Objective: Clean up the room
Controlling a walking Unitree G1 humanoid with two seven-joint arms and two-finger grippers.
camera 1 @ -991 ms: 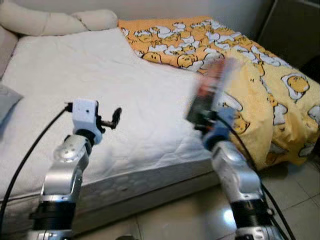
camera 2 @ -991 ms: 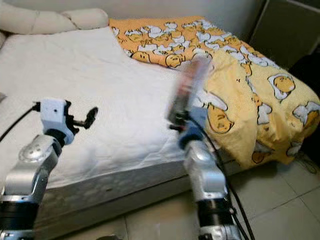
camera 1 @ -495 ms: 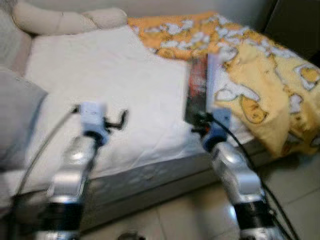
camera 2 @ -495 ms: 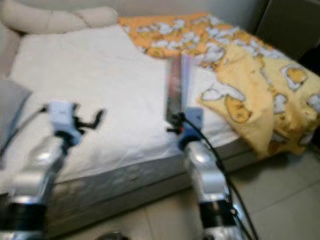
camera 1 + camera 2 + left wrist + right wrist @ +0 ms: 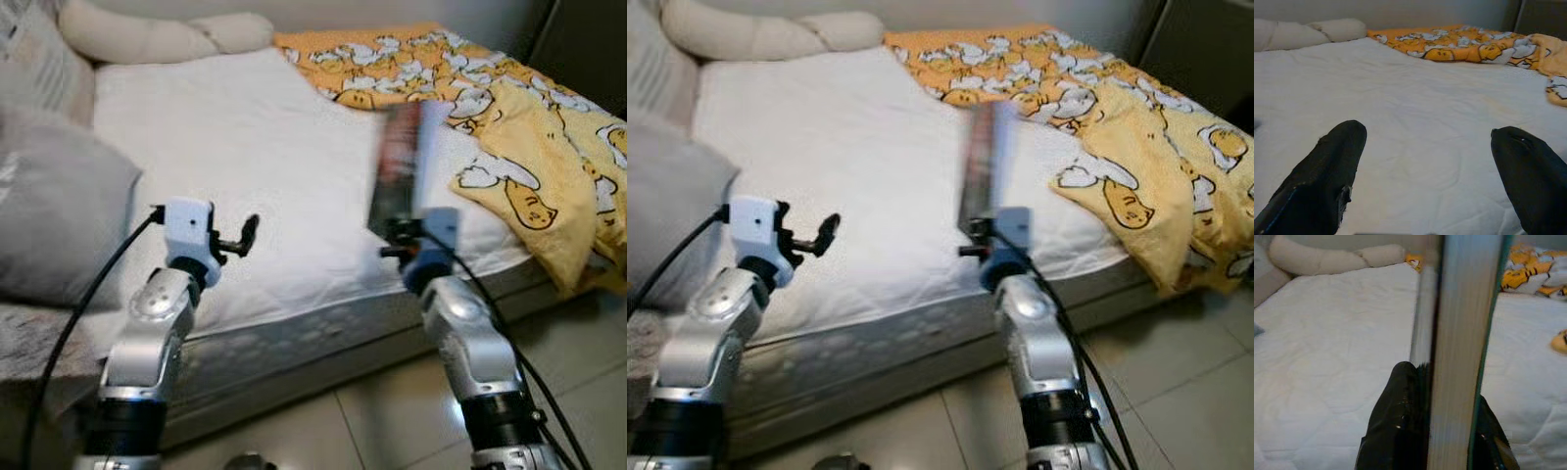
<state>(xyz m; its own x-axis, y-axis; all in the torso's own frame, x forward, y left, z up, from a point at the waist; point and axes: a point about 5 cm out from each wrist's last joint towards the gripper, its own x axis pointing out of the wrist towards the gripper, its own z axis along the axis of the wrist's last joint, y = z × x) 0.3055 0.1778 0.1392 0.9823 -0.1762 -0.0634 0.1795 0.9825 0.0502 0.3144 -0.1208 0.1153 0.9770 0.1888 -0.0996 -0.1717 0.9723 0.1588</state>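
a: what has changed over the last second?

b: the whole view has swung toward nine o'clock, so the camera turned, not the furniture. a grey pillow (image 5: 59, 211) now fills the nine o'clock edge, and the yellow duck-print quilt (image 5: 529, 147) sits further out toward two o'clock. the book (image 5: 400, 166), tilted and blurred a second ago, now stands nearly upright.

a: who holds the book?

b: the right gripper (image 5: 400, 235), its fingers (image 5: 1396, 426) clamped on the book's lower edge; the page block runs straight up between them. the book hangs above the mattress edge, near the centre.

a: and the other arm?

b: the left gripper (image 5: 1427, 171) is spread wide and empty, raised over the sheet at about eight o'clock.

a: meaning for the task?

b: judged from this, the book is being carried away for tidying; it is not yet put down anywhere.

a: the surface and room?

b: a white quilted mattress (image 5: 245, 147), bare in the middle, a long cream bolster (image 5: 167, 39) at eleven o'clock, pale glossy floor tiles (image 5: 372, 431) below.
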